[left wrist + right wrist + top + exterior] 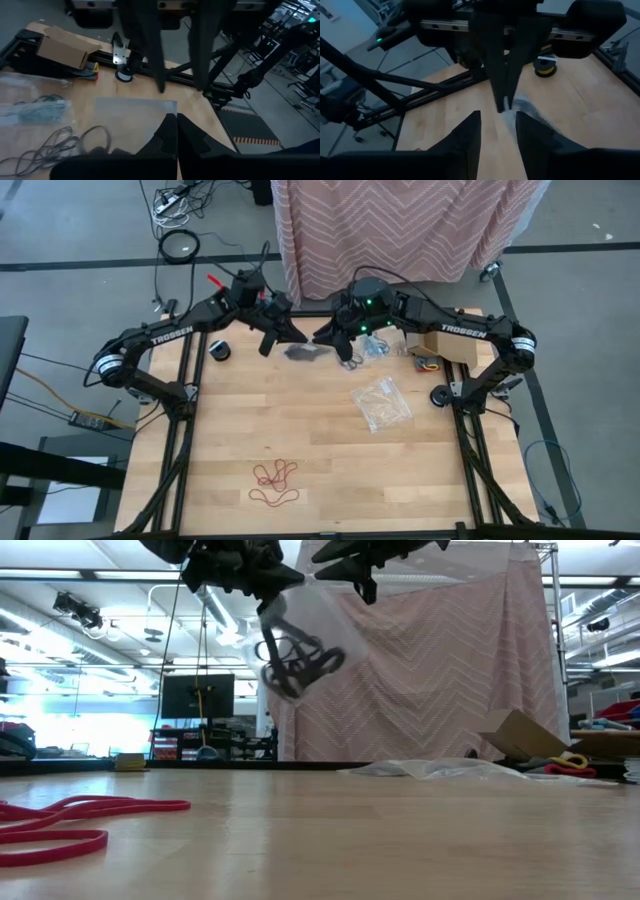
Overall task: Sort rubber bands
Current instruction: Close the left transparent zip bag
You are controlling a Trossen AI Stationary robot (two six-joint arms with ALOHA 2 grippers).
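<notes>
- My left gripper [268, 608] is pinched shut on the top edge of a clear bag [305, 635], held high over the table's [330, 450] far side.
- Black rubber bands [295, 660] hang inside that bag; red rubber bands [275, 480] lie loose near the front edge.
- My right gripper [498, 122] sits just beside the bag, fingers parted, nothing between them.
- Risk: one thin pinch carries everything; slip, and the bag drops.
- Risk: tilted mouth-down, the black bands could spill out unsorted.
</notes>
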